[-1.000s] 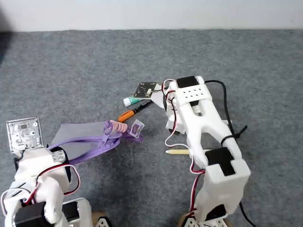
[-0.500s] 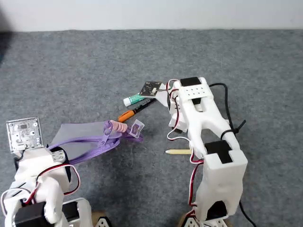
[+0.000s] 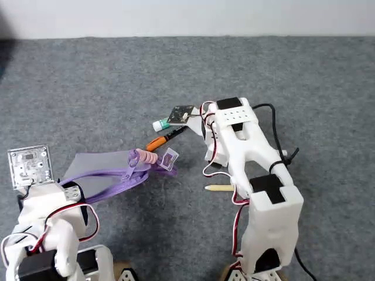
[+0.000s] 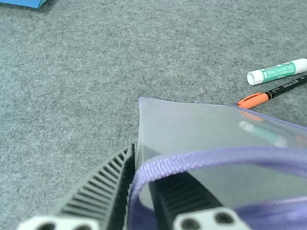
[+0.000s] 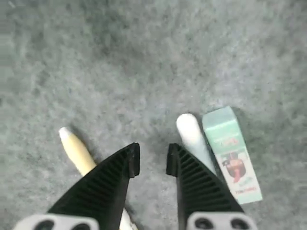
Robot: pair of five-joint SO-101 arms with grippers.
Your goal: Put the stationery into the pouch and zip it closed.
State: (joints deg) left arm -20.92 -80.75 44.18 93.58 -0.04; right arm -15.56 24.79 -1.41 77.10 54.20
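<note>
Purple pouch point(image 3: 99, 164) pinched at its zip edge by the left gripper point(image 4: 140, 160), lying near pen point(image 3: 166, 139) and glue stick point(image 3: 163, 123). Loading seemingly barely begun. Right gripper point(image 5: 152, 155) slightly parted, empty, between cream stick point(image 5: 76, 149) and white tube point(image 5: 192, 134). Next: widen, grip one, carry over.

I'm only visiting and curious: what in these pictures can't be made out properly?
High view: one end of the cream stick is hidden under the right arm.
Right wrist view: the white rounded thing runs behind the fingers, so what it is is unclear.
Left wrist view: the pouch and the orange pen are cut off by the picture's edge.
</note>
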